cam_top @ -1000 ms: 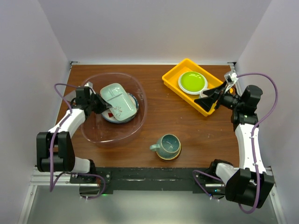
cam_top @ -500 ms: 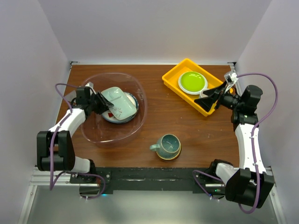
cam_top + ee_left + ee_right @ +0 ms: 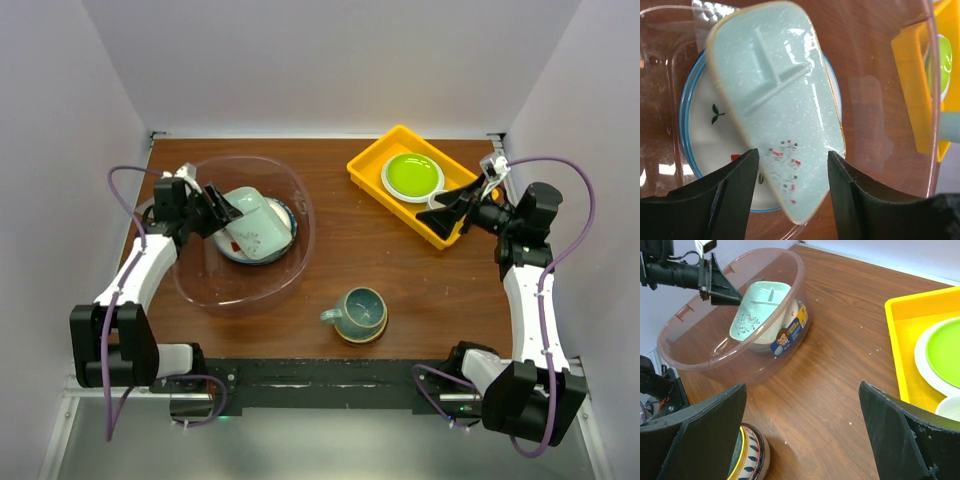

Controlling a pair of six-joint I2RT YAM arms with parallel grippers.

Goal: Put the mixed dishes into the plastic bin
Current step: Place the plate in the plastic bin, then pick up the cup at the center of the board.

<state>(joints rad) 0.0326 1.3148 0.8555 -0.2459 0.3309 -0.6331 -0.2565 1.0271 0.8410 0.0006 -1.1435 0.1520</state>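
your left gripper (image 3: 230,208) has just spread off the mint dish (image 3: 255,222) — it looks to rest loose on the plate (image 3: 700,130) in the plastic bin (image 3: 240,285); right gripper (image 3: 440,218) gapes empty — teal mug (image 3: 360,310) remains.

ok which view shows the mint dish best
Left wrist: the mint dish fills the frame, its divider ridges and red specks clear, lying on a plate. The top view shows it small; the right wrist view shows it distant, inside the bin.
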